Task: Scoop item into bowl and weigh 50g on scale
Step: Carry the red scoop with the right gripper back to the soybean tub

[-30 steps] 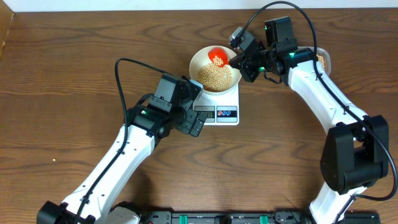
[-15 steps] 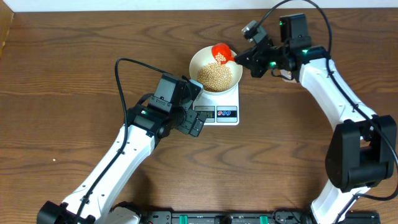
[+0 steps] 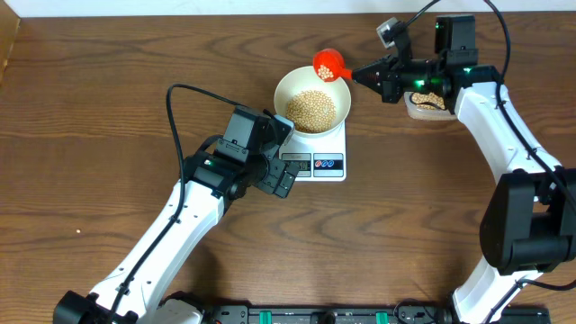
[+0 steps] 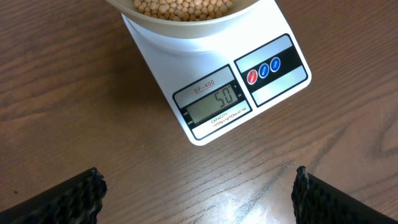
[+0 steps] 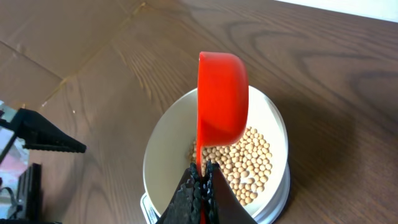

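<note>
The white bowl (image 3: 312, 97) sits on the white scale (image 3: 326, 157) and holds tan beans (image 3: 310, 108). The scale's display (image 4: 214, 102) reads 50. My right gripper (image 3: 362, 74) is shut on the handle of a red scoop (image 3: 328, 65), held at the bowl's far right rim; in the right wrist view the scoop (image 5: 222, 106) is tilted on its side above the bowl (image 5: 163, 149). My left gripper (image 3: 286, 180) is open and empty, just left of the scale, its fingertips (image 4: 199, 193) wide apart over bare wood.
A container of beans (image 3: 429, 103) lies at the back right, under the right arm. The left arm's black cable (image 3: 175, 126) loops over the table left of the scale.
My right gripper has drawn the red scoop back and to the right, from over the beans to the bowl's far right rim. The left arm has not moved.
</note>
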Tool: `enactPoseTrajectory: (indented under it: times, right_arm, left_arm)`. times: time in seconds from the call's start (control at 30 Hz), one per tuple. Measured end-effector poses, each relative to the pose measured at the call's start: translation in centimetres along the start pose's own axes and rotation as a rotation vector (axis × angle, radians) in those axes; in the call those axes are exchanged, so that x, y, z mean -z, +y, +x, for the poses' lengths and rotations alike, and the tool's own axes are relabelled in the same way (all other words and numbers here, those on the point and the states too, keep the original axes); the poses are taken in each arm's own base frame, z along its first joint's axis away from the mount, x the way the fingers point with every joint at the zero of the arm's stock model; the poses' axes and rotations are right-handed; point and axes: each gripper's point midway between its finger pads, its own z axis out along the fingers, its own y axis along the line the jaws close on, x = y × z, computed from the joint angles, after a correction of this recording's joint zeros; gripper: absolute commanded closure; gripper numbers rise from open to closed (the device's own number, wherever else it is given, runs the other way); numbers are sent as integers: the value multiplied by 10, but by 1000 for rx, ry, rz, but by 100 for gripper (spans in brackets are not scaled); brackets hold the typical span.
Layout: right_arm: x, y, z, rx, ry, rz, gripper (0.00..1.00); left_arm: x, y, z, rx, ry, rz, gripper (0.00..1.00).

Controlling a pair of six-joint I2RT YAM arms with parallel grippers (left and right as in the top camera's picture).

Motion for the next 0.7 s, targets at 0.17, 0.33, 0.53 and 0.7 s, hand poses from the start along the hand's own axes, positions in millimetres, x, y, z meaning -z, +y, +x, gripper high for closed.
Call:
enactPoseTrajectory:
  times: [0.17, 0.33, 0.53, 0.7]
  right_arm:
    - [9, 1, -9, -32, -44, -42, 99]
    - [26, -3, -25, -81, -112, -78, 99]
    - [57, -17, -37, -205, -178, -105, 99]
    - [76, -26, -38, -286, -203, -115, 99]
  left_arm:
    - [0, 0, 0, 0, 0, 0, 2]
    - [0, 0, 0, 0, 0, 0, 2]
    - [0, 0, 0, 0, 0, 0, 2]
    - [0, 0, 0, 0, 0, 0, 2]
